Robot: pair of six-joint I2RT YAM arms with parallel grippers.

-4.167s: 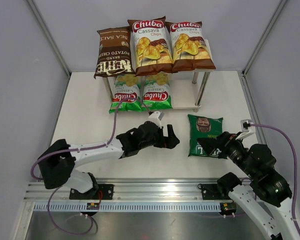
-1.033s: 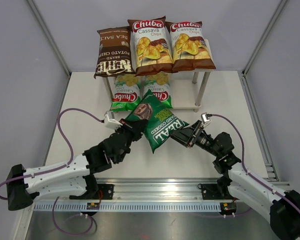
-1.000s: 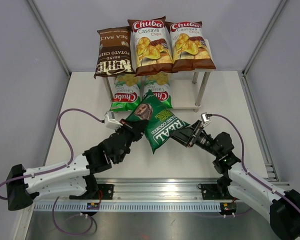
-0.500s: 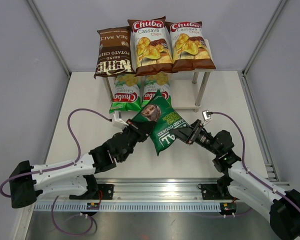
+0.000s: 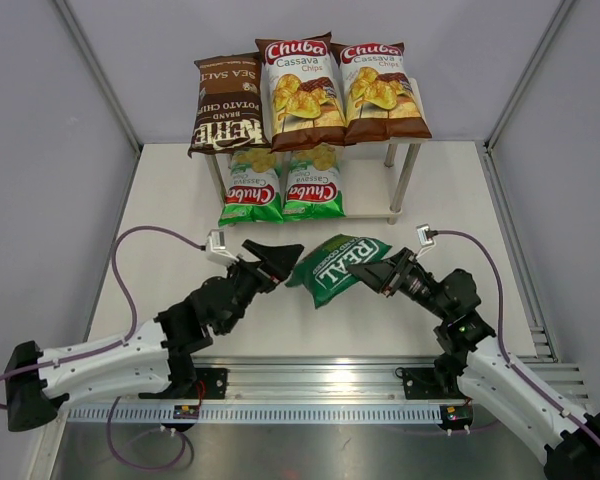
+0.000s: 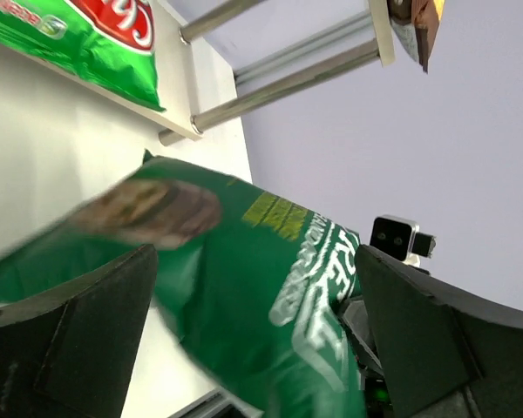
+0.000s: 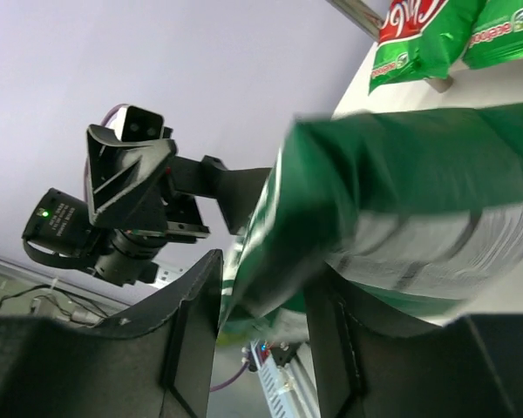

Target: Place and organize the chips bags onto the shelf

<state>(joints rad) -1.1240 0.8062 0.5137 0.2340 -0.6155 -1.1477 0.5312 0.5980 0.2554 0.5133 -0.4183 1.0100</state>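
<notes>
Left tool [image 5: 277, 258] gapes with its fingers spread wide, just beside the left end of a dark green bag [image 5: 335, 265] without gripping it. Its arm stretches low and diagonally from the near left corner of the desk [image 5: 170, 200]. Right tool [image 5: 382, 272], on an arm reaching in from the opposite side, is clamped on the bag's other end and holds it tilted off the desk, in front of the shelf [image 5: 372, 205]. Two arms, six bags: one held up, five on the shelf. Two light green bags [image 5: 251, 190] lie side by side on the lower board, whose right part is bare. On the top board lie one dark brown bag [image 5: 225, 105] at left and two white-and-brown bags [image 5: 300, 90] beside it.
</notes>
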